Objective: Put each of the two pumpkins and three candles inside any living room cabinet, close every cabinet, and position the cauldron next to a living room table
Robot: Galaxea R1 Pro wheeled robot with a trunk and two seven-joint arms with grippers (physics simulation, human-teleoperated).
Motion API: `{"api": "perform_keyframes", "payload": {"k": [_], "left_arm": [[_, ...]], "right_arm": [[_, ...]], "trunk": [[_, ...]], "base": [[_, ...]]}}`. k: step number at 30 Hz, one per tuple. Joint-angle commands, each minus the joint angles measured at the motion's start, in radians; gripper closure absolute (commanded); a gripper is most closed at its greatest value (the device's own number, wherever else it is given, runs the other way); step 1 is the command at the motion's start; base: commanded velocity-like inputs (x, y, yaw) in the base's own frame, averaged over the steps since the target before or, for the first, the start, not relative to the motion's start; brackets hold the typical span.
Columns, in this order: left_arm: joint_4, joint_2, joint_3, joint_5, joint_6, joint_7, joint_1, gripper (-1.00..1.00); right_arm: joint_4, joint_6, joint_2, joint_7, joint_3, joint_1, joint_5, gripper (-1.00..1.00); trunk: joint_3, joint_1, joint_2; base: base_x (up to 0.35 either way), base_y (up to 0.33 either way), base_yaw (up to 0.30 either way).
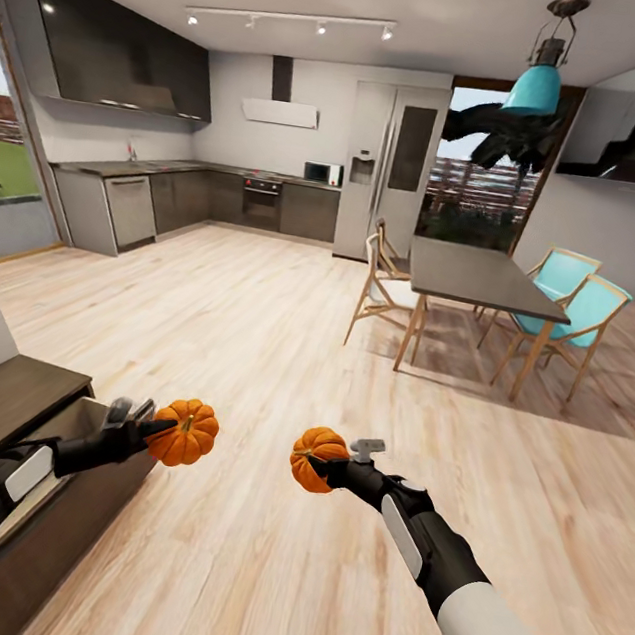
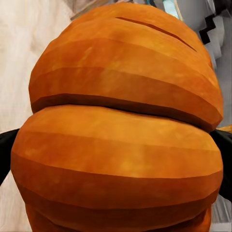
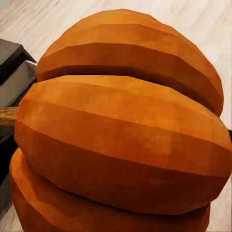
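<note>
The robot stands on the pale wood floor (image 1: 282,353) with both arms stretched forward, a pumpkin in each. The left gripper (image 1: 153,428) has its fingers clamped on the left pumpkin (image 1: 185,432), which hangs in the air just past the front edge of the dark cabinet (image 1: 12,406) at the robot's left. The right gripper (image 1: 333,469) is closed the same way on the right pumpkin (image 1: 317,458), held out over open floor, near the first pumpkin but not touching it. Up close, each wrist camera looks straight onto orange ribs (image 2: 121,140) (image 3: 121,145), with dark finger edges flanking the left fruit, so both holds look snug.

Carrying both at once makes sense to me: one trip to the cabinet covers both pumpkins. The cabinet appears to have a drawer standing open just below its top edge, a pale interior (image 1: 86,416) showing there, and the left pumpkin is the nearer one to it. I would judge the left load goes in first. No candles or cauldron are in sight; the dining table (image 1: 480,277) and kitchen lie well beyond.
</note>
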Motion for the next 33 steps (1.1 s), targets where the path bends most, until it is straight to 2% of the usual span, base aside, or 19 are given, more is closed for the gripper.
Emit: {"api": "perform_keyframes", "payload": {"k": [1,9,19,33], "left_arm": [[-0.001,0.000,0.003,0.005,0.003,-0.001,0.000,1.00],[-0.001,0.000,0.003,0.005,0.002,-0.001,0.000,1.00],[-0.001,-0.003,0.001,0.005,-0.006,-0.003,0.001,1.00],[-0.001,-0.002,0.001,0.005,-0.007,-0.002,0.001,1.00]], "right_arm": [[-0.001,0.000,0.000,-0.001,0.000,0.000,-0.002,1.00],[-0.001,0.000,0.000,-0.001,0.000,0.000,-0.002,1.00],[-0.001,0.001,0.000,-0.001,0.000,0.000,-0.002,1.00],[-0.001,0.001,0.000,-0.001,0.000,0.000,-0.002,1.00]], "trunk": [[0.000,0.000,0.000],[0.000,0.000,0.000],[0.000,0.000,0.000],[0.000,0.000,0.000]], "base": [[0.333,0.000,0.283],[0.298,-0.091,0.284],[0.015,-0.025,0.284],[0.159,-0.287,0.284]]}}
